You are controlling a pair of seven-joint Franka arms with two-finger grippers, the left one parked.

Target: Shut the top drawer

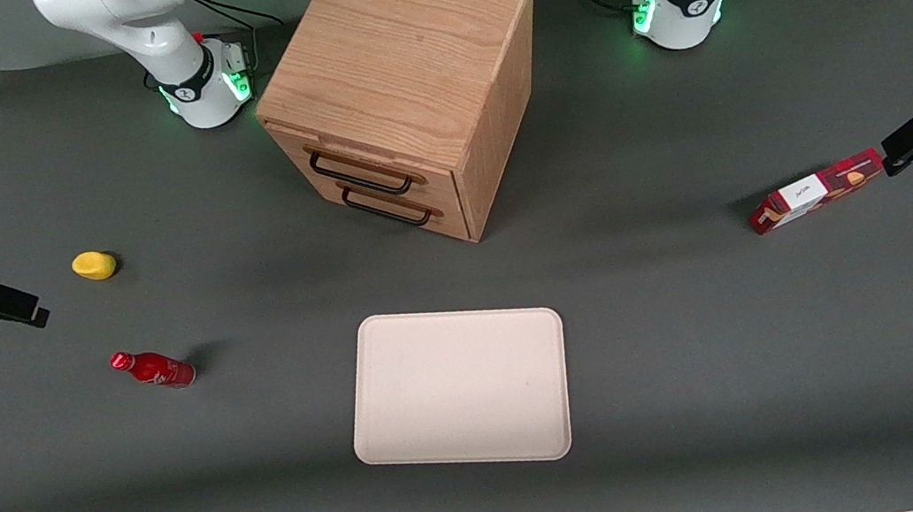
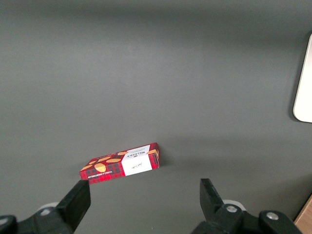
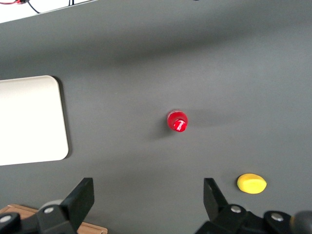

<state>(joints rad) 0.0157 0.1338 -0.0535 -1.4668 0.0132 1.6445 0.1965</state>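
The wooden cabinet (image 1: 402,58) stands at the middle of the table, its two drawers facing the front camera at an angle. The top drawer (image 1: 371,159) sticks out slightly from the cabinet face; its thin black wire handle (image 1: 356,179) hangs free. The lower drawer (image 1: 406,202) sits just below it with the same handle. My right gripper (image 1: 27,312) hovers over the table toward the working arm's end, well away from the cabinet. It is open and empty (image 3: 146,187). A sliver of light wood (image 3: 92,228) shows in the right wrist view.
A yellow lemon-like object (image 1: 93,265) (image 3: 251,184) and a red bottle (image 1: 153,369) (image 3: 177,122) lie near my gripper. A cream tray (image 1: 459,385) (image 3: 29,119) lies nearer the front camera than the cabinet. A red plaid box (image 1: 814,191) (image 2: 122,163) lies toward the parked arm's end.
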